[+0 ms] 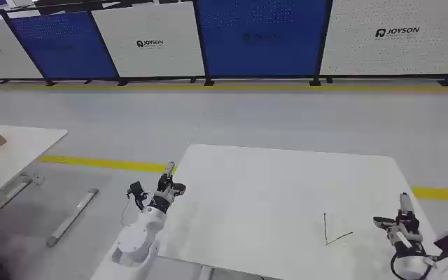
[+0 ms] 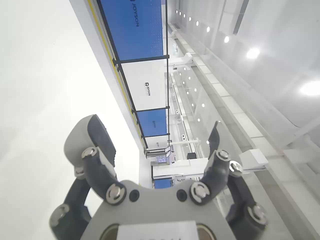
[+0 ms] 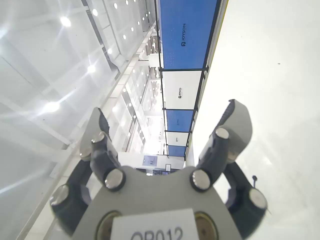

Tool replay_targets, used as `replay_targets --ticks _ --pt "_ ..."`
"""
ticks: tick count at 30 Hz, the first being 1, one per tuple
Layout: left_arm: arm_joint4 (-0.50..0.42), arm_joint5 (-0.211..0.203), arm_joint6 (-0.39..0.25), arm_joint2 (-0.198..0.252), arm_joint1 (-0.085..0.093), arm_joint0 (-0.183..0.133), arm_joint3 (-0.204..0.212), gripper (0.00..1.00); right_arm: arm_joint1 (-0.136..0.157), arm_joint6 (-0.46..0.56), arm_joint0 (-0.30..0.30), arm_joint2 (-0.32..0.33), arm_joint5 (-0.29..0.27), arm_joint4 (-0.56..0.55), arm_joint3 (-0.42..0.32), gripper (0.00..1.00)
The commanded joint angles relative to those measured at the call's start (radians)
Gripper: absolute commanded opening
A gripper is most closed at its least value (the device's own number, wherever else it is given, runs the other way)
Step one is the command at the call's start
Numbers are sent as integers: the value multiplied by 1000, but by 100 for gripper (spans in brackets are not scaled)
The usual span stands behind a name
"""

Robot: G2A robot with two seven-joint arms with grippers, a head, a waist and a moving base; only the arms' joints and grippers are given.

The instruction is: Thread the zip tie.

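Two thin black zip ties lie flat on the white table (image 1: 266,203), near the right front, their tail ends meeting in a V shape. My right gripper (image 1: 390,211) hovers open at the table's right edge, a short way right of the ties, with nothing between its fingers. In the right wrist view the right gripper (image 3: 165,106) has its jaws spread, and one zip tie's small head (image 3: 254,177) peeks out beside one finger. My left gripper (image 1: 154,180) stands open and empty at the table's left edge, far from the ties. The left wrist view shows the left gripper (image 2: 155,122) pointing toward the room.
A second white table (image 1: 24,147) stands at the far left. A grey bar (image 1: 71,217) lies on the floor beside my left arm. Blue and white panels (image 1: 259,38) line the back, and a yellow floor line (image 1: 105,163) runs behind the table.
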Motion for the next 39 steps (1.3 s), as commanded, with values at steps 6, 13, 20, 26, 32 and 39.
replay_targets --ticks 6,13,20,26,32,39 --pt "0 0 0 0 0 0 0 100 9 129 7 3 -6 -143 1 100" --pt "0 0 0 0 0 0 0 100 35 476 11 107 23 -146 -7 100" --pt "0 0 0 0 0 0 0 100 35 476 11 107 23 -146 -7 100" --pt "0 0 0 0 0 0 0 100 35 476 11 107 23 -146 -7 100" --pt "0 0 0 0 0 0 0 100 44 611 29 117 29 -149 16 100" --pt "0 0 0 0 0 0 0 100 79 942 99 202 46 -176 102 100"
